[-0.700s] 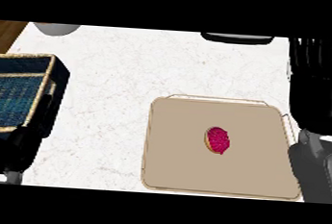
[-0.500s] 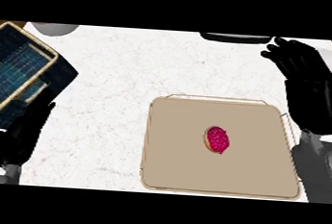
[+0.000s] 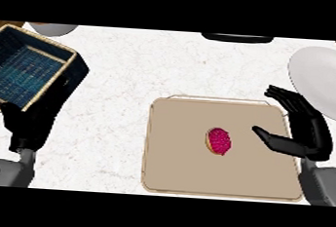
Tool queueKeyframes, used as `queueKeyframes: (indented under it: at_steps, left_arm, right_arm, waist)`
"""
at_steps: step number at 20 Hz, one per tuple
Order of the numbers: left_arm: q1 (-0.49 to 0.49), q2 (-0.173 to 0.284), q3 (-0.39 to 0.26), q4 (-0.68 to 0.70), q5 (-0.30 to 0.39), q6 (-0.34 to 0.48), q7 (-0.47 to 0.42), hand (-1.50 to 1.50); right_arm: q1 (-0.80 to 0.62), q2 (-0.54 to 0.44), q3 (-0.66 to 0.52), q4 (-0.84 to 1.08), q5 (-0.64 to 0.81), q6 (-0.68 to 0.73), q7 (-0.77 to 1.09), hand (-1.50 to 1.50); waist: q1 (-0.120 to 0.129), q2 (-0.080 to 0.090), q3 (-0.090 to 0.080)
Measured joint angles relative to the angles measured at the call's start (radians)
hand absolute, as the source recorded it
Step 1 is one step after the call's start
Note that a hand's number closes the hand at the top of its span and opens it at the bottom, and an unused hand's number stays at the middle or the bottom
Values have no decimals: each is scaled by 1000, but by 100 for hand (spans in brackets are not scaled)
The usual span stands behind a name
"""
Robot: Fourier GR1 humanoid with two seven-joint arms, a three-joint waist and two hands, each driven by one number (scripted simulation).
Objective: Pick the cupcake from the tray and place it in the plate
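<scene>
A small cupcake with bright pink frosting (image 3: 220, 141) sits near the middle of a flat square beige tray (image 3: 175, 169) in the lower centre of the frame. The right hand (image 3: 305, 133) hovers over the tray's right edge, fingers straight and thumb stretched toward the cupcake, apart from it and holding nothing. A round white plate (image 3: 324, 81) lies at the upper right, just beyond that hand. At lower left the left hand (image 3: 27, 126) shows, fingers relaxed, beside a dark box with a blue woven lining (image 3: 25, 70) on the white marbled counter (image 3: 131, 64).
</scene>
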Motion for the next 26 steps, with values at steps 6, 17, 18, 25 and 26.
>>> queueKeyframes:
  at_steps: [6,17,18,25,26]
  left_arm:
    - [-40,-35,-19,1,-40,32,54,0]
    - [-48,-40,47,13,-55,-32,79,0]
    - [-46,-35,55,11,-53,-39,82,0]
    - [-34,-63,61,-9,-85,-35,88,0]
    - [-42,-64,64,-3,-86,-41,95,0]
  right_arm:
    - [34,-30,74,148,181,57,-197,-150]
    - [34,-117,116,6,356,81,-13,-150]
    - [38,-120,126,-6,374,84,11,-150]
    - [42,-137,191,-89,510,99,167,-150]
    - [45,-135,203,-109,535,92,196,-150]
  waist:
    - [3,-4,0]
    - [-1,-8,-2]
    - [0,-9,-2]
    - [0,-9,-2]
    - [-1,-9,-2]
